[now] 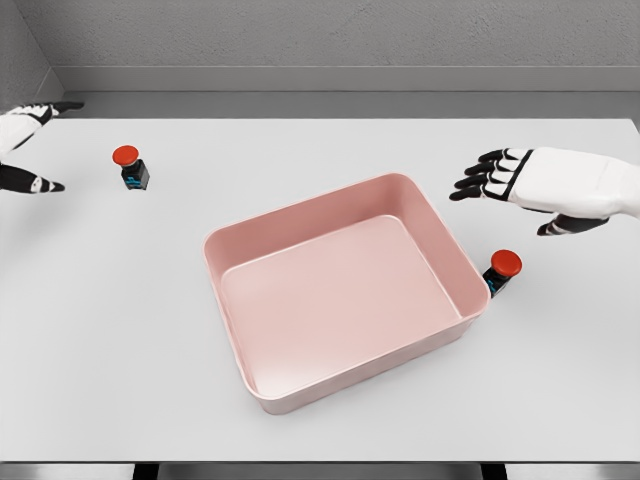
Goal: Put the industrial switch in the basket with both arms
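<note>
White table [100, 330], pink basket [300, 395], both robot hands spread, left robot hand [25, 140], right robot hand [535, 185]

A: The basket [300, 235] looks like smooth pink plastic, a soft sheen seen along the rim.

B: Agreed. The table [320, 150] is rendered matt, pale grey, no grain noticed.

A: Both switches, left [129, 167] and right [501, 271], are topped with glossy red caps over dark, plastic-looking bodies.

B: The hands [545, 185] are finished in smooth white shell with black finger joints. The wall behind looks like rough concrete.
</note>
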{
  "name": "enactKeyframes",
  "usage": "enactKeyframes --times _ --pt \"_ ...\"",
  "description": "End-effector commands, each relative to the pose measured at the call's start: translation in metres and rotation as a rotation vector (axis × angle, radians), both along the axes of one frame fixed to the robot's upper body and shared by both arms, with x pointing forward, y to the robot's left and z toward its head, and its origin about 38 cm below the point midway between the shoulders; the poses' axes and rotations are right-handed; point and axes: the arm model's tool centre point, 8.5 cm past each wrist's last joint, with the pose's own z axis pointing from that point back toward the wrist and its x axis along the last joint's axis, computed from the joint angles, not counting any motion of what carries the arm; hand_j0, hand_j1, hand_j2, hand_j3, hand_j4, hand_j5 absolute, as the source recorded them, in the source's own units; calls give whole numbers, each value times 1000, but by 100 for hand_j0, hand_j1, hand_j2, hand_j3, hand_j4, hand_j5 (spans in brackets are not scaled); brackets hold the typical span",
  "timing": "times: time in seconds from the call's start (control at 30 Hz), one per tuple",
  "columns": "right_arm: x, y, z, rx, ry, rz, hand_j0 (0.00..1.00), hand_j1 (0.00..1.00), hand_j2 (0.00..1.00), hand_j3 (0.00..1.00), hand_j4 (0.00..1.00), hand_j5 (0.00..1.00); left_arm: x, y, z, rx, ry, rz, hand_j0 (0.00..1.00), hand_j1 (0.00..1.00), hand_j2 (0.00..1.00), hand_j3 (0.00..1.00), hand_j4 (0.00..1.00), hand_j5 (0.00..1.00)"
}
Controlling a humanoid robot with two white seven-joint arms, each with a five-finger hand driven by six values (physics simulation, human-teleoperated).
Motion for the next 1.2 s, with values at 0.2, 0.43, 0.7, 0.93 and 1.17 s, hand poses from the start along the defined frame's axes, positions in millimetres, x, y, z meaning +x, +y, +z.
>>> enactKeyframes --times 0.2,0.43,0.7,0.93,1.17 --pt "4 -8 -2 8 10 -30 100 100 100 100 100 100 6 -26 -11 -13 24 -54 100 100 100 100 100 100" --pt "15 -50 -33 22 97 -173 100 100 100 100 100 100 16 -48 -11 2 32 -107 100 100 100 100 100 100" --pt "18 -84 -58 137 211 -299 100 100 100 100 100 100 23 -55 -6 11 26 -121 100 100 100 100 100 100" --pt "11 -73 -77 230 299 -285 100 100 100 100 100 100 38 -69 -11 3 41 -124 100 100 100 100 100 100" --pt "4 -75 -84 313 359 -298 100 100 100 100 100 100 41 -70 -21 -1 69 -110 100 100 100 100 100 100"
